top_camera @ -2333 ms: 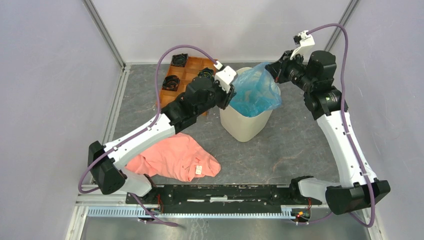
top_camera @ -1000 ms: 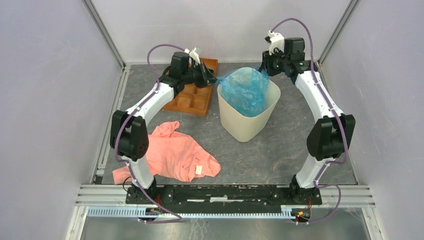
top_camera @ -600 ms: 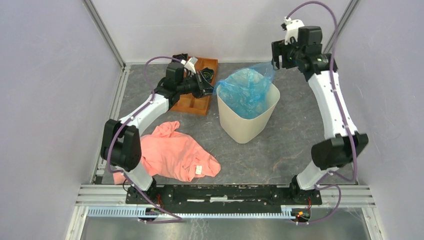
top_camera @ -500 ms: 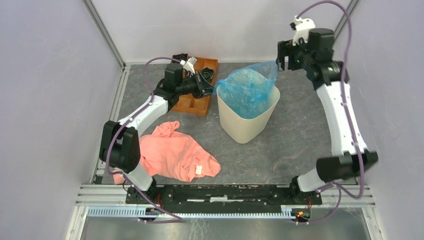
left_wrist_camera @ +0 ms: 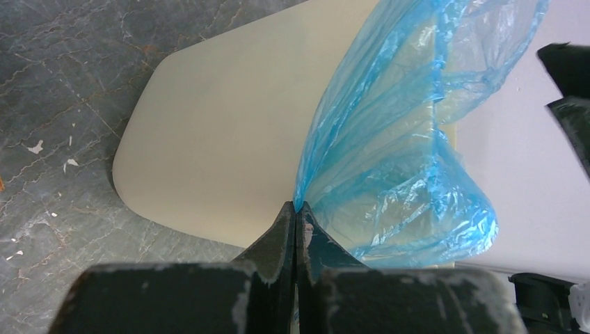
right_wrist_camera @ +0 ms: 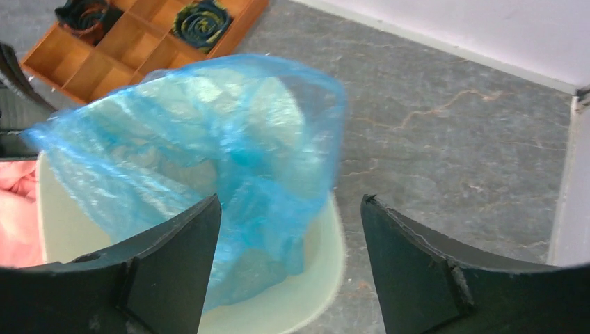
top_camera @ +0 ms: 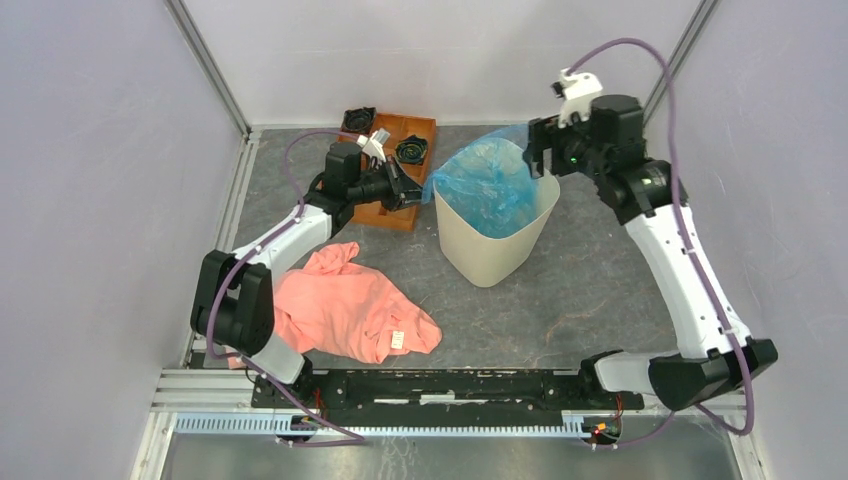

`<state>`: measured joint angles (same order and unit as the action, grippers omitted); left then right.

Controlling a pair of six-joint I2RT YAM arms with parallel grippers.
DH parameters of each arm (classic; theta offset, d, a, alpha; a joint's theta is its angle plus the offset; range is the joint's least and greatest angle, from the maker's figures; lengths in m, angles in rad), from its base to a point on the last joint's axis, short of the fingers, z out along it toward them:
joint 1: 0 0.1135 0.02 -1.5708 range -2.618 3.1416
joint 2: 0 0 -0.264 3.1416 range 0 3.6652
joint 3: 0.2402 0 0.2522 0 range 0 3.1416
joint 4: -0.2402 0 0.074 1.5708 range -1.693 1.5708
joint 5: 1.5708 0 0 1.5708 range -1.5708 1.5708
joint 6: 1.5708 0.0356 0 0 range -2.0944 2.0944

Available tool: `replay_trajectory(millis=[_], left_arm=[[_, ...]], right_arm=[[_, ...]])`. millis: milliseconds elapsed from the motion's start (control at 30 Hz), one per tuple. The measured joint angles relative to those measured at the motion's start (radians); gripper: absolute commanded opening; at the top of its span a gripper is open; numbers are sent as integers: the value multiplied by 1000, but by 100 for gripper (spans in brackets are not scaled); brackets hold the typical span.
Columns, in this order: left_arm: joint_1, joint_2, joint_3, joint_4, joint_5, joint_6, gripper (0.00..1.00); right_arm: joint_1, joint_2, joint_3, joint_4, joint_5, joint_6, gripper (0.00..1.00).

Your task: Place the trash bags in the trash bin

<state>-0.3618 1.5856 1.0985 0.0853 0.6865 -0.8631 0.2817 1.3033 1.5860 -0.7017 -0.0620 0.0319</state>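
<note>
Tools: left tool (left_wrist_camera: 296, 212) gripped trash bag (left_wrist_camera: 389, 174) edge, bag hung partly inside trash bin (left_wrist_camera: 209, 139) near worktop (top_camera: 600, 270) far edge; right tool (right_wrist_camera: 289, 202) stood wide open above bag

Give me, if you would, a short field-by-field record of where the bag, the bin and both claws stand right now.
trash bag: light blue, bunched in the bin's mouth, rising above the rim
trash bin: cream, upright
left claw: shut on the bag's edge, at the bin's left side
right claw: open, over the bin's far right rim, gripping nothing
tray: orange-brown, left of the bin
pink garment: crumpled, on the near left
</note>
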Motion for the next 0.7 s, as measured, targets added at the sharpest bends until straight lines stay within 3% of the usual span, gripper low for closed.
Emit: replay_trajectory(millis=[100,233,267,333,400,467,700], left_arm=[[-2,-10,-2,6,1,0,2],[-5,-11,-6,16,1,0,2],[-5,-11,-8,19,1,0,2],[-5,-12,-10,20,2,0,2],[-5,-13,-12,21,2,0,2],[-5,-16,-13,19,3,0,2],[-5,-24,-13,3,1,2,2]], right_arm=[[115,24,-6,-10,114,7,55],[194,27,-42,-8,283,19,55],[200,29,-53,-5,322,18,51],[207,41,-67,-1,402,12,22],[208,56,-75,13,459,-3,19],[207,61,-92,42,494,-7,2],[143,30,-129,156,539,-18,0]])
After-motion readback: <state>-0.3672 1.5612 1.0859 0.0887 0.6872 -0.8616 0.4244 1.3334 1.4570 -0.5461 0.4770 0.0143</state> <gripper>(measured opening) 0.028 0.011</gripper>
